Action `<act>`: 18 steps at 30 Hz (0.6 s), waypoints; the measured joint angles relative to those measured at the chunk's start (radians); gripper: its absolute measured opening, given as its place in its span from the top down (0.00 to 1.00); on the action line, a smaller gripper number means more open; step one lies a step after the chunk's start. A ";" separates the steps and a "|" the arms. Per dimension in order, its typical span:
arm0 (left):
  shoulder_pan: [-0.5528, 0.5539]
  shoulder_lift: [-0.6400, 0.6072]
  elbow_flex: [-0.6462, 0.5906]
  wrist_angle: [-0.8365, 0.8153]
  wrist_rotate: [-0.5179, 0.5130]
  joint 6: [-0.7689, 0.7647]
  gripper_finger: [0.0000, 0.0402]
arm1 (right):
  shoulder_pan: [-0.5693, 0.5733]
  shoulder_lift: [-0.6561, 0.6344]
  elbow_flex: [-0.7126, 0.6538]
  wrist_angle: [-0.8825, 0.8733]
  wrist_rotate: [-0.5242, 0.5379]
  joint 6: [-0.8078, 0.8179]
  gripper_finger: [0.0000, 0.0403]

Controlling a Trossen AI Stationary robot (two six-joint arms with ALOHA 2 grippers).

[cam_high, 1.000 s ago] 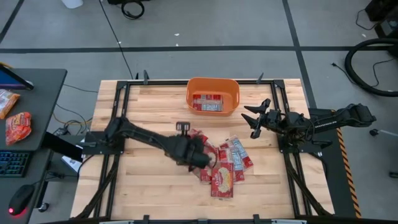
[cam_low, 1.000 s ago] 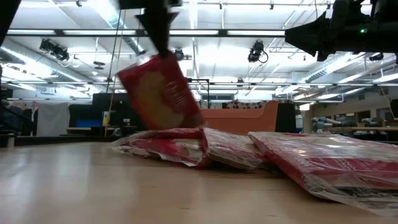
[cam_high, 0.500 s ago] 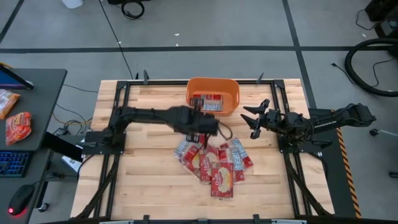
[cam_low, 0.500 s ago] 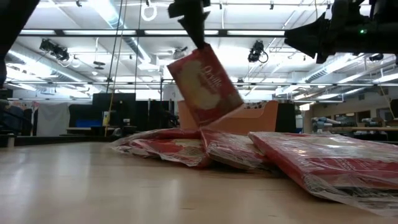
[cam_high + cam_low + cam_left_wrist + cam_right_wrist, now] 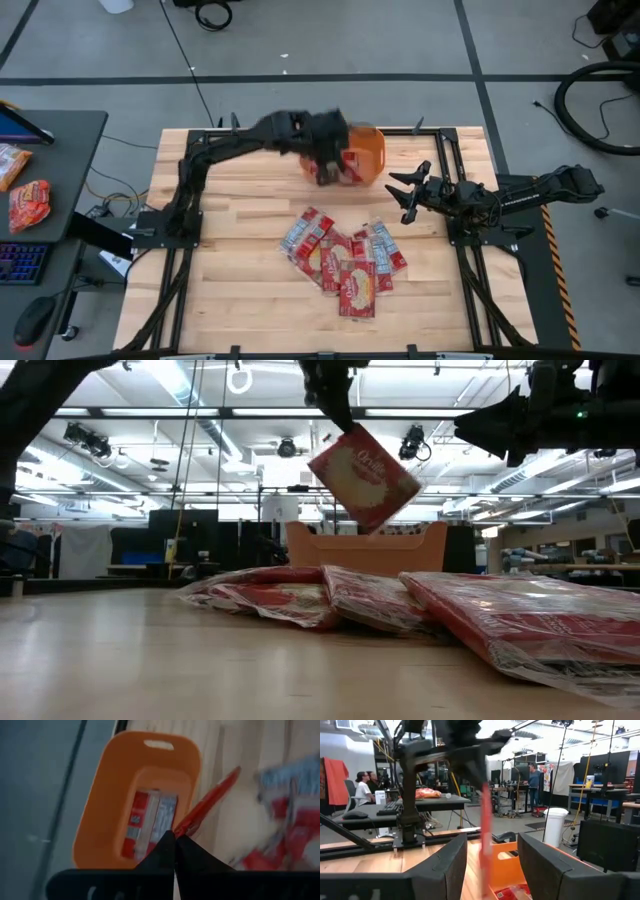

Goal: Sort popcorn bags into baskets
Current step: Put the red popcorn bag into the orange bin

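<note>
The popcorn bag (image 5: 364, 476) hangs tilted over the orange basket (image 5: 368, 150) at the counter's twelve o'clock, pinched in my closed left gripper (image 5: 328, 160). Released off-centre, it could catch the rim and slide out. My right gripper (image 5: 410, 190) waits open at three o'clock.

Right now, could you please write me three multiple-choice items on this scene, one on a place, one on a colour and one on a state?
1. Where is the small flat red popcorn packet held by the left gripper?
A. Above the tub
B. On the floor
C. Under the pile

2. What colour is the rectangular plastic tub?
A. Blue
B. Orange
C. Green

3. How does the right gripper stand?
A. Shut on a packet
B. Open and empty
C. Inside the tub

Answers: 1 A, the low view shows it hanging over the tub's rim. 2 B, plainly orange in the high view. 3 B, its fingers stand apart beside the tub.
</note>
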 joint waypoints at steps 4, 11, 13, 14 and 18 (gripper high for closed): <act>0.088 0.007 -0.030 0.089 0.103 -0.067 1.00 | 0.000 0.000 0.000 0.000 0.001 0.000 0.55; 0.206 0.008 -0.186 0.268 0.286 -0.225 1.00 | 0.000 0.000 0.000 0.000 0.003 0.000 0.55; 0.224 0.008 -0.262 0.331 0.327 -0.264 0.99 | 0.000 0.000 0.000 0.000 0.003 0.000 0.55; 0.230 0.008 -0.299 0.354 0.346 -0.273 0.99 | 0.000 0.000 0.000 -0.001 0.003 0.000 0.55; 0.244 0.010 -0.393 0.410 0.387 -0.308 0.99 | 0.000 0.000 0.000 -0.001 0.003 -0.001 0.55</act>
